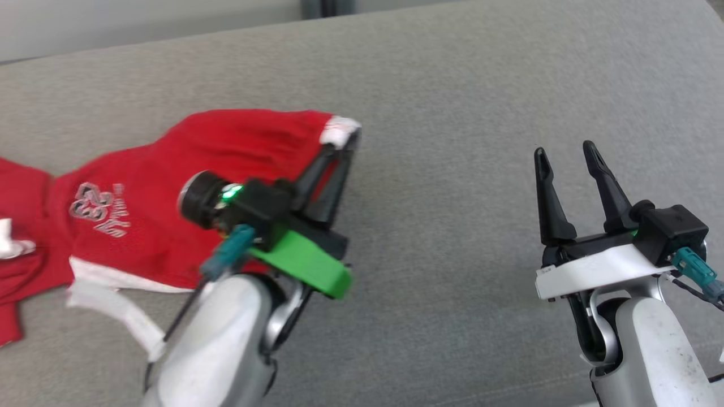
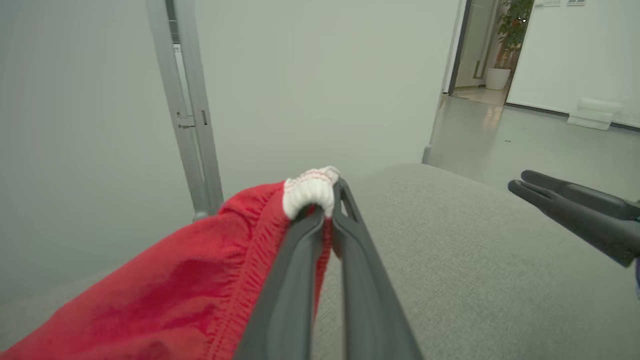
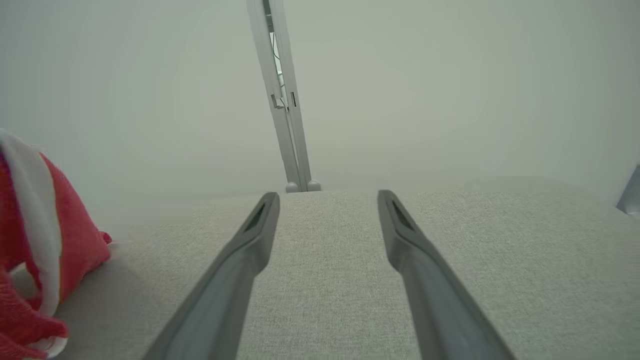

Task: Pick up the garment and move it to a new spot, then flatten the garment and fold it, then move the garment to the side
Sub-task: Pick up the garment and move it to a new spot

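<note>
Closest to me in the head view are the two pale forearms. The left wrist carries a bright green plastic bracket [image 1: 308, 260] and the right a white one [image 1: 594, 271]. My left gripper [image 1: 345, 144] has its long dark fingers pressed together on the white ribbed trim [image 1: 339, 129] at one corner of the red fabric garment [image 1: 169, 164]. In the left wrist view that trim [image 2: 310, 192] bunches over the tips of the left gripper [image 2: 327, 192], and the gathered red cloth [image 2: 175, 280] slopes away down to the lower left. My right gripper [image 1: 565, 151] stands well apart from the garment with its two fingers spread wide and nothing between them. Its own camera shows the right gripper [image 3: 327, 197] over bare upholstery, with a fold of the red garment [image 3: 75, 240] at the left edge. The right gripper's fingertips [image 2: 520, 181] also come into the left wrist view from the right. The rest of the garment lies across the left part of the grey woven upholstered surface [image 1: 452, 113], with a silver printed emblem [image 1: 99, 209] facing up and white edging along its near hem. Beyond the cushion's far edge stand a pale wall [image 2: 325, 75] and a grey metal post [image 3: 282, 100]. Farthest off, in the left wrist view, a glossy floor [image 2: 525, 140] leads to a doorway with a potted plant [image 2: 507, 30].
</note>
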Motion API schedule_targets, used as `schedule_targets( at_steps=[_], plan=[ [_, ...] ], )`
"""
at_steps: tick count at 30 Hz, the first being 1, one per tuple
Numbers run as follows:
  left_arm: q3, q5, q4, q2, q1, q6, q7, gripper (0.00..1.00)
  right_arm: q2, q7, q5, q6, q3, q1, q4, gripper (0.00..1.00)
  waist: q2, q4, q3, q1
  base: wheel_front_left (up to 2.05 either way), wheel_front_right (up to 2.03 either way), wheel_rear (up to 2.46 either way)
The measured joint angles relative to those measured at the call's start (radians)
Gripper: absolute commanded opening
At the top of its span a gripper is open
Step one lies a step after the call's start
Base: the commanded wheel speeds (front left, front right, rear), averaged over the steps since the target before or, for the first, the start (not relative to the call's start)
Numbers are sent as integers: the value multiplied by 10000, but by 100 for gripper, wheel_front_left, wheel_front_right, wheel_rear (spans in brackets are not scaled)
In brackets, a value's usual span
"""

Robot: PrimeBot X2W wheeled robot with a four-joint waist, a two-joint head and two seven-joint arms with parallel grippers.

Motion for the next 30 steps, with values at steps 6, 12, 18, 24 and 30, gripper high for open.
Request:
schedule_targets(
  at_steps=[6, 12, 18, 24, 30],
  plan=[
    [-1613, -257, 479, -290, -1160, -36, -4, 0, -6, -437, 274, 0, 163, -322, 364, 100, 0, -923, 636, 0, 0, 0, 0],
    [-2594, -652, 1152, -376, -1799, -48, -6, 0, -8, -802, 598, 0, 424, -586, 662, 100, 0, -1776, 1349, 0, 0, 0, 0],
    [-3350, -1037, 1816, -366, -2069, -48, -182, 98, -4, -1032, 746, 0, 479, -739, 1012, 100, 0, -2436, 1997, 0, 0, 0, 0],
    [-3446, -1057, 1935, -355, -2174, -44, -1009, 100, 4, -1095, 458, 0, 380, -777, 1181, 100, 0, -2582, 1985, 0, 0, 0, 0],
    [-3248, -1289, 1607, 46, -1713, 144, -1264, 100, 13, -876, 100, 0, 242, -651, 1133, 100, 0, -2238, 1647, 1, 0, 0, 0]
  ],
)
